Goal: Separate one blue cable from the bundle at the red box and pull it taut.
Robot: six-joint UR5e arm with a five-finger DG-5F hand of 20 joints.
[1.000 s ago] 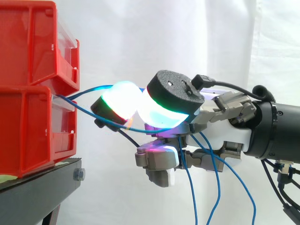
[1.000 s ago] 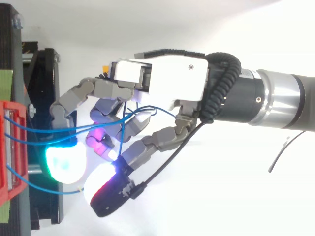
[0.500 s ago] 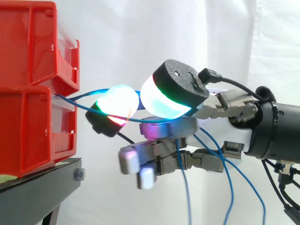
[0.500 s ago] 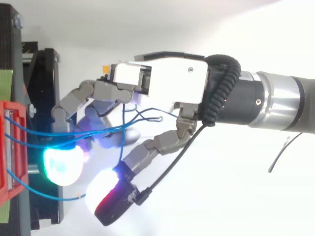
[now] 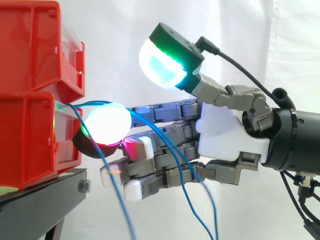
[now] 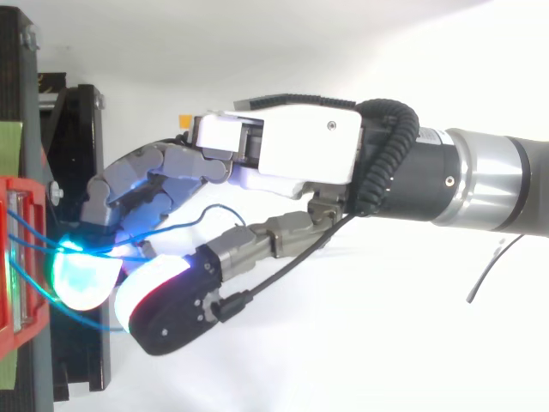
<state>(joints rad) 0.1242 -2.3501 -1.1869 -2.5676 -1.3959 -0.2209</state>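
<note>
hand [image 5: 227, 132] is released: straight fingers [image 5: 170, 109] extend to the red box [image 5: 30, 135]. blue cables [image 5: 114, 187] leave the box front and drape slack across the fingers. isolate a single strand, pinch it against the thumb, then retract level.

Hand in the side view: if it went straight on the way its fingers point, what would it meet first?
Probably the front of the lower red plastic bin, just ahead of the hand; thin blue cables lie across its fingers.
</note>
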